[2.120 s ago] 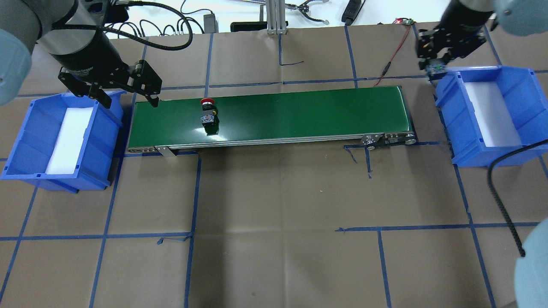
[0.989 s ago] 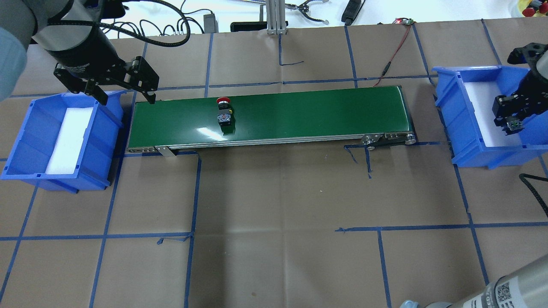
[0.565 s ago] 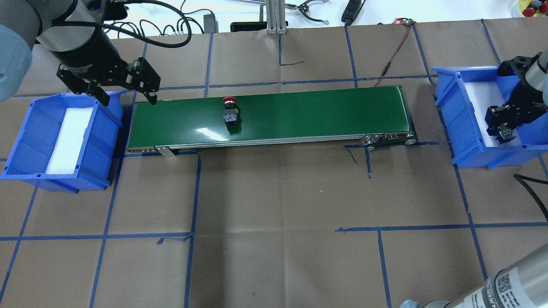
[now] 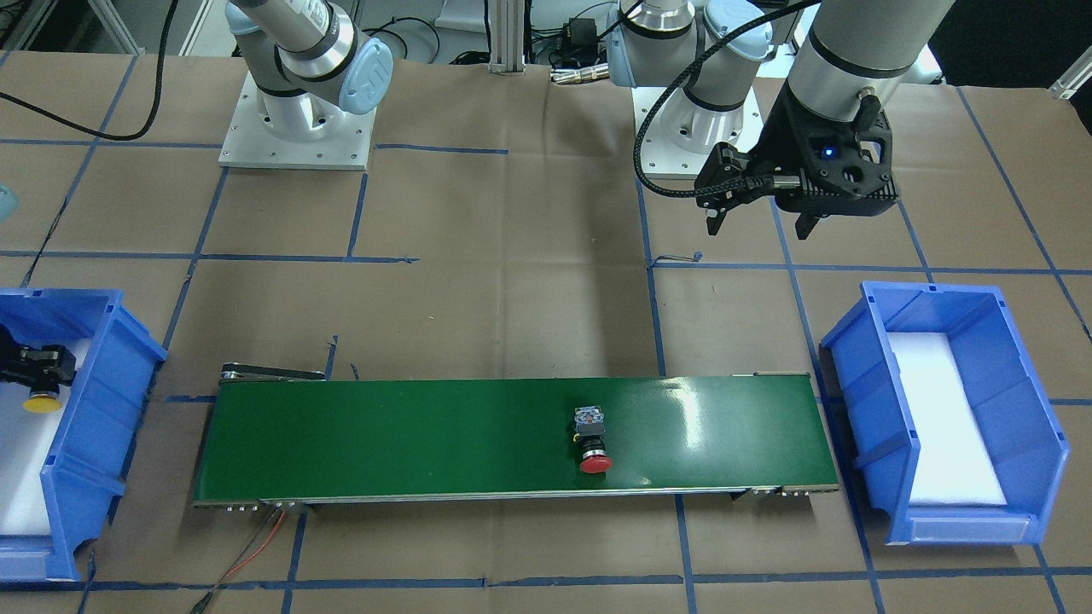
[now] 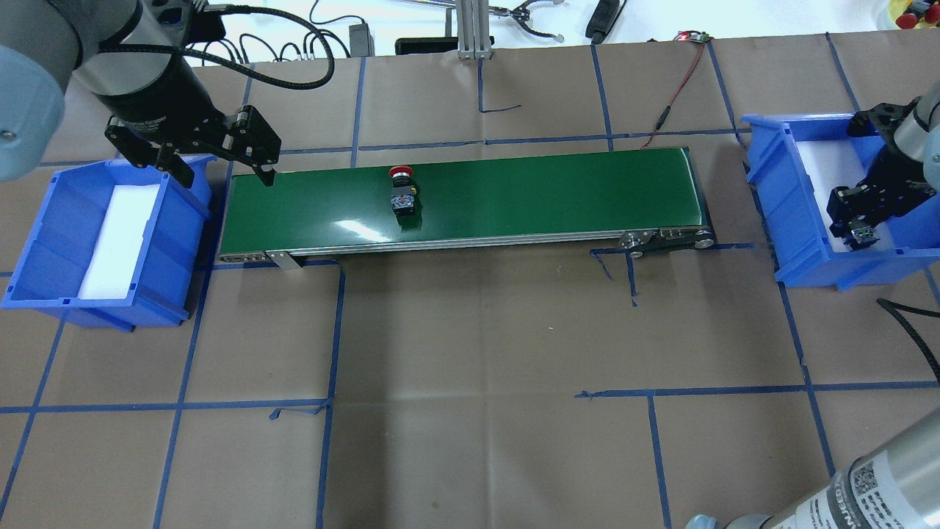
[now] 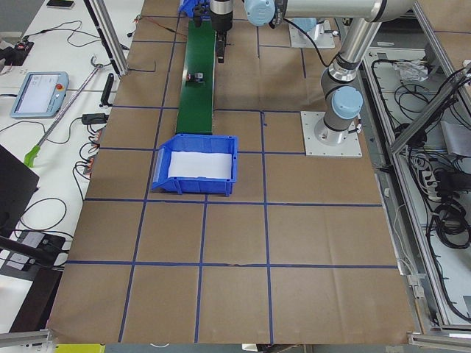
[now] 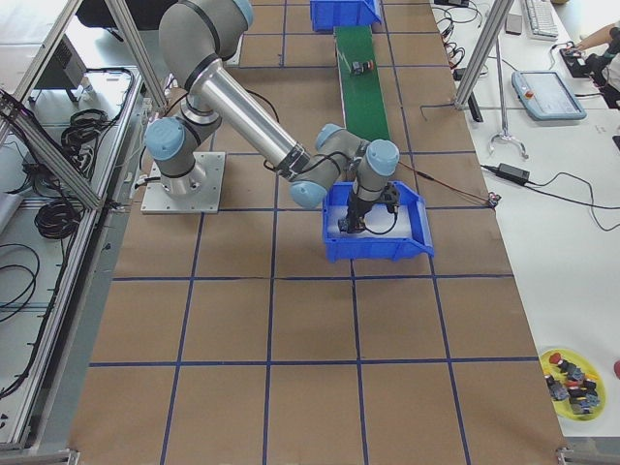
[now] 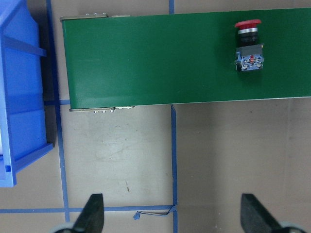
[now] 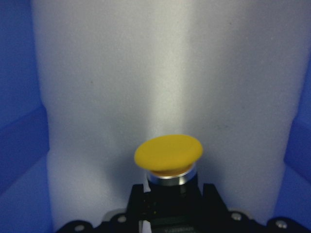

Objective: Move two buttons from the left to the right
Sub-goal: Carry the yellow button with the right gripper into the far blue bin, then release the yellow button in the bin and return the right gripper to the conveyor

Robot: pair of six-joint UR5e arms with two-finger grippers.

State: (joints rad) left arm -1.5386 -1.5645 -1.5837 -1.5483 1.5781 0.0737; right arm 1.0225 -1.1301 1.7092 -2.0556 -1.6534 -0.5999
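While the red button (image 5: 402, 192) lies on its side on the belt (image 5: 529, 187), its long axis runs across the belt, red cap toward your side and grey-blue contact block toward the robot. You will find it left of the belt's middle, well apart from the left gripper (image 4: 758, 223). That gripper hangs above the brown paper near the belt's left end with its fingers spread wide and nothing between them.

The yellow button (image 9: 168, 154) is clamped by its black body in the right gripper (image 5: 859, 224), low inside the right bin (image 5: 771, 173). Its smooth, domed mushroom cap, seated on a bright metal ring, sticks out past the fingers over the white foam (image 9: 146, 73) lining the floor. Its contact block faces back toward the robot. You cannot tell whether the cap touches the foam.

The belt is glossy green with a metal side rail. Both bins are blue moulded plastic, and the left bin (image 5: 44, 242) also holds a white foam pad.
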